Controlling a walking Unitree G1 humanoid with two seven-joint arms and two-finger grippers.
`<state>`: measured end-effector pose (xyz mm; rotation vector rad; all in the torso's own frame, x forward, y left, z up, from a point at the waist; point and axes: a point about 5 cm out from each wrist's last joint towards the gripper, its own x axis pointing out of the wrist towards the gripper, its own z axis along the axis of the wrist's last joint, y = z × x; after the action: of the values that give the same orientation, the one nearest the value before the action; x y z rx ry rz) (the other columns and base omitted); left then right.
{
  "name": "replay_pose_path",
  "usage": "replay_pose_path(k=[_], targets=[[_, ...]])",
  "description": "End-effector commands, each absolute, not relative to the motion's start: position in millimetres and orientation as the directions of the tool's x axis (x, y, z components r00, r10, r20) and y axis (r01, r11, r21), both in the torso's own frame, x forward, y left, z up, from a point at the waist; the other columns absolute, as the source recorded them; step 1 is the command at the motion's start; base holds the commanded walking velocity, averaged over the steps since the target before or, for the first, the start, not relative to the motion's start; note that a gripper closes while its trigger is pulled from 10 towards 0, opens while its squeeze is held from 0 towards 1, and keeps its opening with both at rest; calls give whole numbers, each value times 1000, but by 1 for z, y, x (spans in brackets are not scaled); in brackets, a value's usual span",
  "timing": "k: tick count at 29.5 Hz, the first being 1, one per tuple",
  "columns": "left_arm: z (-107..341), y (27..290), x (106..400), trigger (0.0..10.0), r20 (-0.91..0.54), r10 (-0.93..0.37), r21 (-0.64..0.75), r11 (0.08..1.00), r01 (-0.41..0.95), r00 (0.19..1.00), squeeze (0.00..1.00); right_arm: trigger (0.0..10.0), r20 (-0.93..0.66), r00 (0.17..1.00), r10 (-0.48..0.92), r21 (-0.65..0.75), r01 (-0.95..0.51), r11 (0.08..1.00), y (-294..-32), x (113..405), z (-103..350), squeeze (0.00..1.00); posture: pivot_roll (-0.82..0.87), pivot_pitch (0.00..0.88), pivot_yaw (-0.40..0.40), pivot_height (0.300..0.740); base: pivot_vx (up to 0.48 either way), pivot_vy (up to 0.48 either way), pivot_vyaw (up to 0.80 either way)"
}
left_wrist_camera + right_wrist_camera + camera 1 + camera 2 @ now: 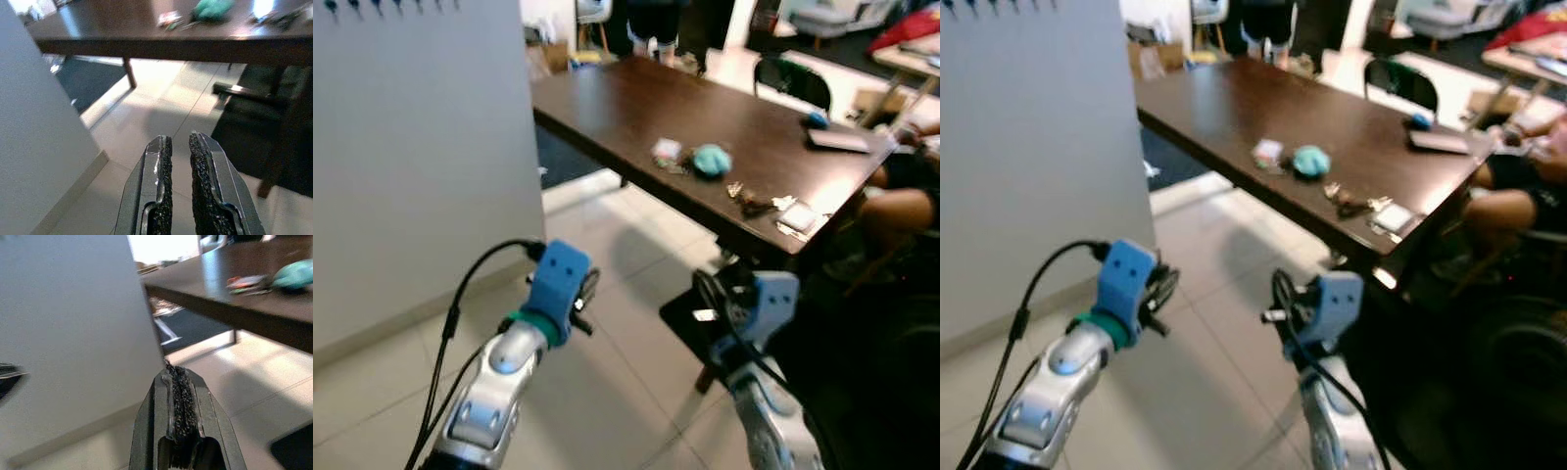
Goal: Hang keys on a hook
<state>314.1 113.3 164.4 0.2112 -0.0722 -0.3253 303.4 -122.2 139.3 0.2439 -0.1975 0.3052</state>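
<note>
A: Where are the keys?

B: Bunch of metal keys with a dark fob (751, 203) lies on the dark brown wooden table (607, 103), close to its near edge, toward the near right corner. Just beside it a white flat card (797, 217); further along the same edge a teal soft lump (711, 160) and a small pale packet (666, 151).

A: Hands?

B: Both above table height over the tiled floor (607, 294), well short of the table. Left gripper (180, 161): fingers nearly pressed together, thin gap, holding nothing. Right gripper (181, 391): fingers pressed together, empty.

A: Step in hand?

B: Looks like the approach to pick-up; nothing grabbed yet. Row of small dark hooks (372, 6) sits high on the white wall panel (411, 157), on the left.

A: How to do it well?

B: Step closer and square up to the table edge first. Use the right arm, it's nearer the keys. Spread the fingers before descending and pinch at the ring or fob, not a loose key. Avoid the card. A person's arm (901, 201) is by the right edge, so keep the swing tight.
</note>
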Motion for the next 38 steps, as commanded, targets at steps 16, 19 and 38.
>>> replay_pose_path(k=[16, 19, 38], targets=[[162, 105, 313, 10000, 35, -350, 210, 918, 336, 936, 0, 10000, 193, 949, 247, 198, -285, 938, -134, 303, 133, 0, 69, 59, 66, 740, 423, 0, -781], [162, 104, 312, 10000, 36, -353, 209, 917, 338, 935, 0, 10000, 192, 950, 245, 197, -282, 939, -134, 303, 133, 0, 69, 60, 65, 740, 416, 0, -781], [160, 102, 312, 10000, 33, -358, 204, 916, 344, 933, 0, 10000, 186, 956, 226, 181, -260, 948, -138, 303, 133, 0, 67, 66, 61, 740, 412, 0, -113]])
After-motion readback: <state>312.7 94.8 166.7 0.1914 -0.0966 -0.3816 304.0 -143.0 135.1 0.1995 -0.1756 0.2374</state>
